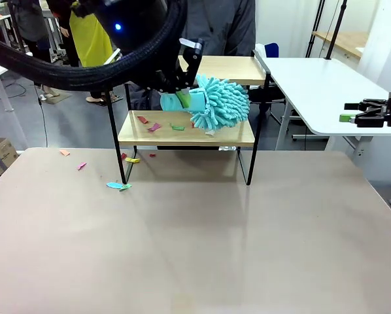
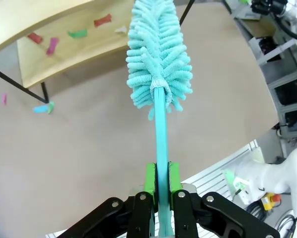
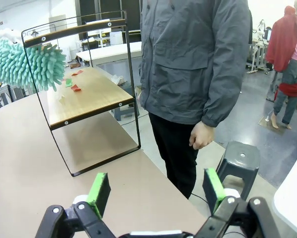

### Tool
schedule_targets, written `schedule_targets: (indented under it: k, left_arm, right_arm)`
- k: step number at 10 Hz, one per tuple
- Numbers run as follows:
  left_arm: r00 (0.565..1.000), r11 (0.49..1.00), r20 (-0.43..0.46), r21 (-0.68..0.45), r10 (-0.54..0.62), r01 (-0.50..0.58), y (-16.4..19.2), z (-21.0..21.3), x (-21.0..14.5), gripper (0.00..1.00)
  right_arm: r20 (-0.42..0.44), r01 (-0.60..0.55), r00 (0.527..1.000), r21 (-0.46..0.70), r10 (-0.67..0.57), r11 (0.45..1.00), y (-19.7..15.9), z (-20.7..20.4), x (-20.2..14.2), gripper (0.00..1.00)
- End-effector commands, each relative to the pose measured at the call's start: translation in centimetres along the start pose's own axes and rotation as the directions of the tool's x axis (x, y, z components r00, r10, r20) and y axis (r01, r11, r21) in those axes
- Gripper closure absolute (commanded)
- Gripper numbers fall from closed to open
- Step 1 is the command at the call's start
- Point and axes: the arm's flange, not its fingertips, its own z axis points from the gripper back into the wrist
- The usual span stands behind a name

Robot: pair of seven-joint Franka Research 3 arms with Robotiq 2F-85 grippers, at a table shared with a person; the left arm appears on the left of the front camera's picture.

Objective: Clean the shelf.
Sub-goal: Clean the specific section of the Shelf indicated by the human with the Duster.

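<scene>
Front view: the shelf stands at the far middle of the table. My left gripper is higher than the shelf's lower board and carries the teal duster, whose head is over that board's right half. Paper scraps lie on its left half, with more on the table by the shelf's front left leg. My right gripper hangs well right of the shelf.

Left wrist view: my pads pinch the duster's handle.

Right wrist view: my right fingers are spread, with nothing between them. A person stands just behind the shelf.
</scene>
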Motion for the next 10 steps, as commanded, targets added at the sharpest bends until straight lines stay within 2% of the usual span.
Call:
schedule_targets:
  k: [1,3,6,10]
  left_arm:
    - [1.0,1.0,-0.002,0.021,0.02,-0.02,-2.2,-2.1,0.3,0.87]
    - [0.996,0.996,0.059,0.057,0.065,-0.069,-5.8,-5.1,0.6,0.87]
    - [0.974,0.966,0.179,0.19,0.142,-0.175,-9.8,-9.5,0.8,0.87]
    - [0.934,0.952,0.286,0.156,0.213,-0.265,-12.1,-14.2,1.2,0.87]
  right_arm:
    - [-0.014,0.012,1.0,-0.016,-0.012,1.0,0.4,-0.2,0.8,0.0]
    - [-0.014,0.012,1.0,-0.016,-0.012,1.0,0.4,-0.2,0.8,0.0]
    - [-0.014,0.012,1.0,-0.016,-0.012,1.0,0.4,-0.2,0.8,0.0]
    - [-0.014,0.012,1.0,-0.016,-0.012,1.0,0.4,-0.2,0.8,0.0]
